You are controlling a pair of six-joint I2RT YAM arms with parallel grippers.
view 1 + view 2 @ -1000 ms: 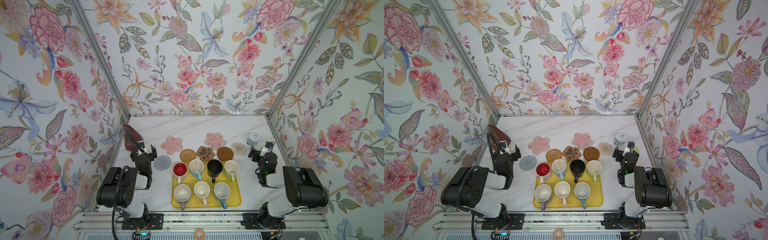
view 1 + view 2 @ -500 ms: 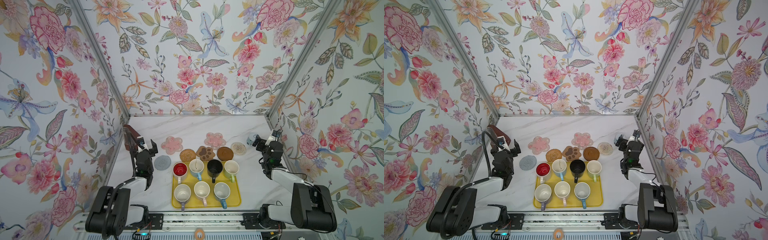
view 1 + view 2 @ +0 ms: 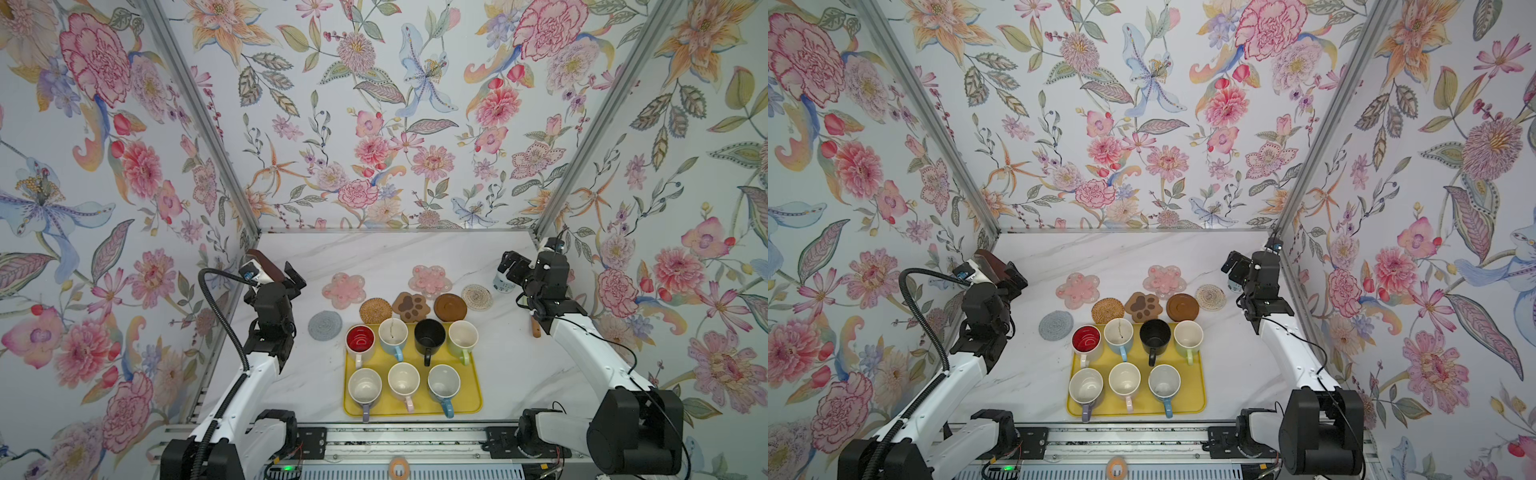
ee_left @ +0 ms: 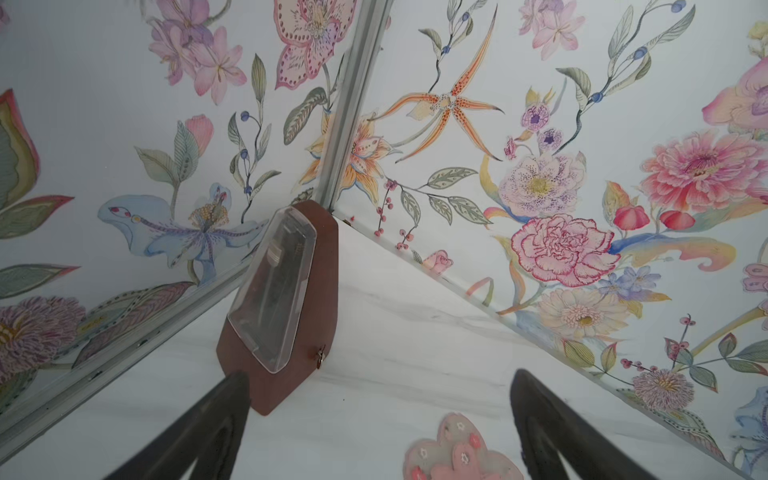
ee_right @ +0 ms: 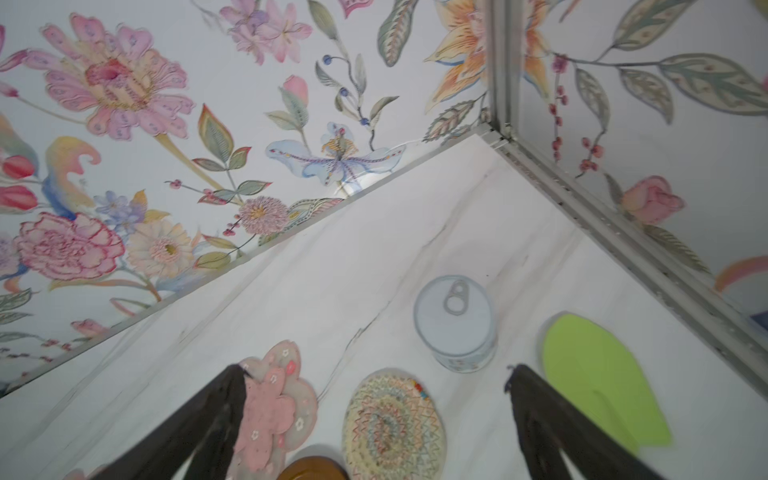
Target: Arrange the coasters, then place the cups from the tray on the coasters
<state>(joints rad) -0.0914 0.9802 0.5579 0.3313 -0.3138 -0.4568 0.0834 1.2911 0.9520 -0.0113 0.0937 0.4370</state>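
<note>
Both are spread wide with nothing held: left gripper (image 3: pixel 294 277) mid-left, right gripper (image 3: pixel 512 268) mid-right. The coasters (image 3: pixel 450 307) are laid mid-frame above the tray (image 3: pixel 469 399); thin, light, probably best pinched at an edge. The cups (image 3: pixel 429 334) on it look heavy, slick ceramic.

coasters (image 3: pixel 411 306): 7 | cups (image 3: pixel 430 334): 7 | tray (image 3: pixel 471 391): 1 | can (image 5: pixel 455 320): 1 | metronome (image 4: pixel 282 307): 1

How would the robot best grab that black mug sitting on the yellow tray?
Probably from straight above, pinching the black mug's rim on its far side, one finger inside. It stands upright and open; the light blue mug and light green mug crowd its sides, while only the flat paw coaster and dark wooden coaster lie behind.
</note>
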